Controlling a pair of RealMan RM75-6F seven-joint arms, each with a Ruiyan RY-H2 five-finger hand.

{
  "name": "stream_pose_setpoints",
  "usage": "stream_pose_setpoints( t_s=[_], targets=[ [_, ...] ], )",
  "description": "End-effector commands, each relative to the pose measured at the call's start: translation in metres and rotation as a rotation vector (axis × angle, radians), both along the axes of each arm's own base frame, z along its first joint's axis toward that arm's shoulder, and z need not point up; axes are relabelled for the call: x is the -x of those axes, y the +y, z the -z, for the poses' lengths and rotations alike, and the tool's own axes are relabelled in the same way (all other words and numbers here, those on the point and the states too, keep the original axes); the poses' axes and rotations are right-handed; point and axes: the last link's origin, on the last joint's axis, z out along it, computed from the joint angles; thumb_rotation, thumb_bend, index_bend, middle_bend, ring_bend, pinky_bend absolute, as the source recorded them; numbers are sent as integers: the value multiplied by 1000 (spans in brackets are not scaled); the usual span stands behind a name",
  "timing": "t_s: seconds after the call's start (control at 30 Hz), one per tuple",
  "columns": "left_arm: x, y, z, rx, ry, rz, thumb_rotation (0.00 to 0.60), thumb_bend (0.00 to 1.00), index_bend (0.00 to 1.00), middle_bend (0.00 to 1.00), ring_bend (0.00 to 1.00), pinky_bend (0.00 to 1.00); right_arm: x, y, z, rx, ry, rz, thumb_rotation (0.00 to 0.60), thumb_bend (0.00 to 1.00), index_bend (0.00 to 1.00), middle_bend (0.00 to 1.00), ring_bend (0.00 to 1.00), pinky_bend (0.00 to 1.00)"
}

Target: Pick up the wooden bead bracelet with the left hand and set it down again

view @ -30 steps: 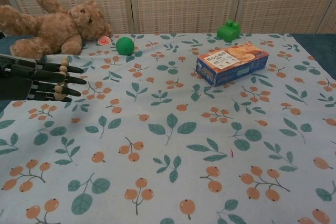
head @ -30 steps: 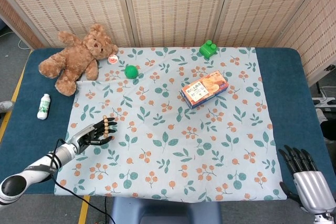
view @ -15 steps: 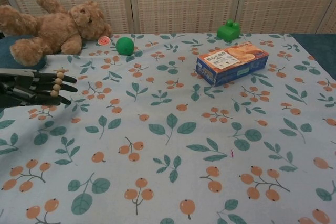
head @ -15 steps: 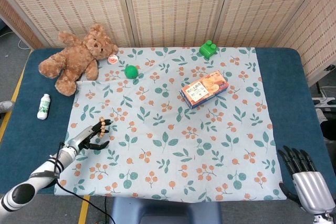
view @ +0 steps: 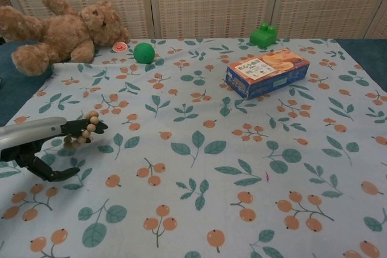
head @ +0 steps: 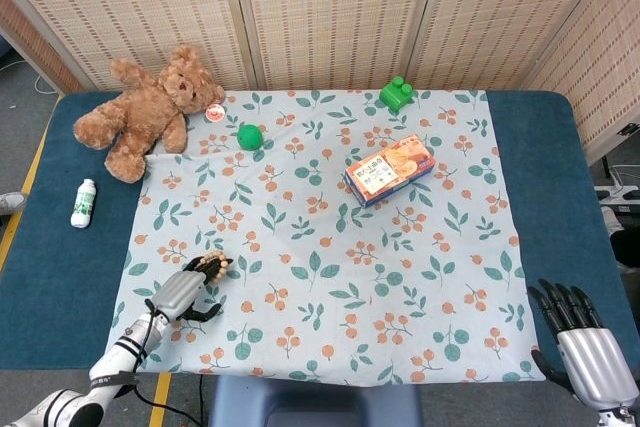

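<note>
The left hand point(head: 186, 295) sits in the lower left of the head view, low over the floral cloth point(head: 330, 247) that covers the middle of the desk point(head: 540, 137). In the chest view the same hand point(view: 42, 143) comes in from the left edge at mid-height, its silver back turned up and its dark fingers point(view: 81, 128) reaching toward the centre of the frame. The wooden bead bracelet point(view: 89, 128) is draped over those fingertips, with pale round beads showing above and below the dark fingers; in the head view the bracelet point(head: 214, 265) shows as a small loop at the tip of the hand. The fingers are grasping the bracelet, while the thumb curls down toward the cloth beneath the palm. Whether the beads touch the cloth cannot be told.

The right hand point(head: 585, 342) shows only in the head view, in the lower right corner, beyond the edge of the cloth, with its dark fingers straight, apart and holding nothing.

A brown teddy bear point(head: 145, 112) lies in the upper left of the head view, partly on the blue desk surface and partly on the cloth. Just beside the bear is a small round red and white item point(head: 214, 114), and near that a green ball point(head: 250, 136). A green toy block point(head: 397, 94) stands at the top edge of the cloth, right of centre. An orange and blue snack box point(head: 390, 169) lies tilted near the middle. A small white bottle point(head: 83, 203) lies on the bare blue surface at the left edge.
</note>
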Motion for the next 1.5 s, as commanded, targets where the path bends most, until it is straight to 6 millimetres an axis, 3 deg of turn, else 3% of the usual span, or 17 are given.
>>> stream_pose_setpoints(
  t_s=[0.03, 0.17, 0.3, 0.4, 0.47, 0.53, 0.67, 0.7, 0.8, 0.9, 1.13, 1.37, 1.5],
  targets=[
    [-5, -3, 0, -48, 49, 114, 583, 422, 0, 0, 16, 59, 0, 0, 0, -1, 0, -1, 600, 217, 0, 0, 0, 0],
    [-7, -8, -1, -108, 80, 187, 562, 438, 22, 42, 18, 59, -1, 1, 1, -2, 0, -2, 600, 217, 0, 0, 0, 0],
    [-9, -11, 7, -118, 79, 191, 578, 475, 138, 206, 92, 42, -1, 2, 1, -5, 0, -2, 600, 217, 0, 0, 0, 0],
    [-14, -9, 10, -134, 5, 156, 594, 492, 250, 264, 127, 44, -1, 2, 1, -4, -2, -1, 600, 217, 0, 0, 0, 0],
    [-15, -6, 10, -149, -28, 141, 600, 505, 398, 399, 182, 47, -1, 2, 1, -3, -3, 1, 600, 217, 0, 0, 0, 0],
    [-15, -4, 11, -149, -16, 157, 600, 505, 419, 514, 225, 50, -1, 2, 1, -5, -3, 3, 600, 217, 0, 0, 0, 0],
    [-15, -1, 9, -162, 58, 236, 570, 491, 216, 195, 201, 98, -1, 1, 0, -2, -5, 5, 600, 217, 0, 0, 0, 0],
    [-16, -1, 9, -158, 67, 244, 544, 490, 190, 169, 194, 95, -1, 1, 0, -1, -5, 5, 600, 217, 0, 0, 0, 0],
    [-19, -2, 9, -146, 72, 252, 477, 490, 187, 278, 186, 66, 0, 1, 0, 2, -6, 5, 600, 217, 0, 0, 0, 0],
    [-22, -2, 9, -150, 66, 263, 453, 490, 232, 444, 175, 51, 0, 2, 0, 0, -6, 7, 600, 218, 0, 0, 0, 0],
    [-26, -1, -5, -182, 51, 287, 448, 490, 118, 112, 113, 71, 0, 2, -1, 2, -5, 8, 600, 217, 0, 0, 0, 0],
    [-31, -5, -35, -235, -4, 272, 469, 489, 5, 96, 98, 102, -2, 3, 1, -3, -2, 1, 600, 217, 0, 0, 0, 0],
    [-26, -22, -54, -249, -7, 273, 500, 489, 1, 94, 98, 105, -2, 3, 1, 0, 1, -6, 600, 217, 0, 0, 0, 0]
  ],
)
